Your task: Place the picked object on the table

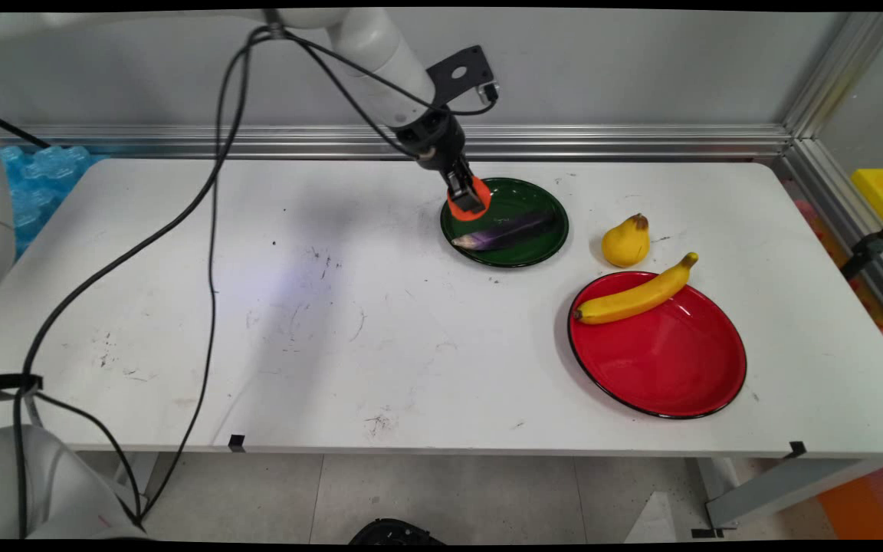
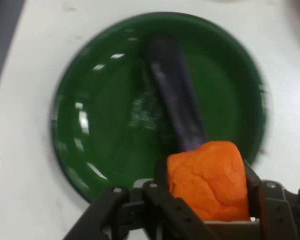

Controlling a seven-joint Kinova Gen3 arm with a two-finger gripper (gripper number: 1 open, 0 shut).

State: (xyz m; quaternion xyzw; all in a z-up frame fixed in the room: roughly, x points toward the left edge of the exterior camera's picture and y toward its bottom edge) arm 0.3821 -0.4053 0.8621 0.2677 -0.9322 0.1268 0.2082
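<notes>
The black two-finger gripper [image 1: 470, 196] hung low over the far left rim of the round dark green plate [image 1: 556, 222], and its pincer was clamped on a lumpy orange, soft-looking piece [image 1: 457, 208]. In the hand view the gripper [image 2: 208, 186] had a finger pressed against each side of that orange piece [image 2: 205, 175], which filled the gap between them. What the piece was exactly could not be told. It sat just above the plate's edge, and whether it touched the plate was not clear.

On the green plate [image 2: 75, 125] lay a long, glossy purple eggplant [image 1: 504, 231], slanted across the dish. From the hand camera the eggplant [image 2: 177, 100] ran straight out from behind the orange piece, very near it.

Off to the right a yellow pear [image 1: 625, 244] stood on the white table [image 1: 334, 307], apart from the green plate. Just beside the pear, a yellow banana [image 1: 633, 297] rested across the far rim of a large round red plate [image 1: 664, 360], stem end poking out over the edge. The rest of that red plate was bare.
</notes>
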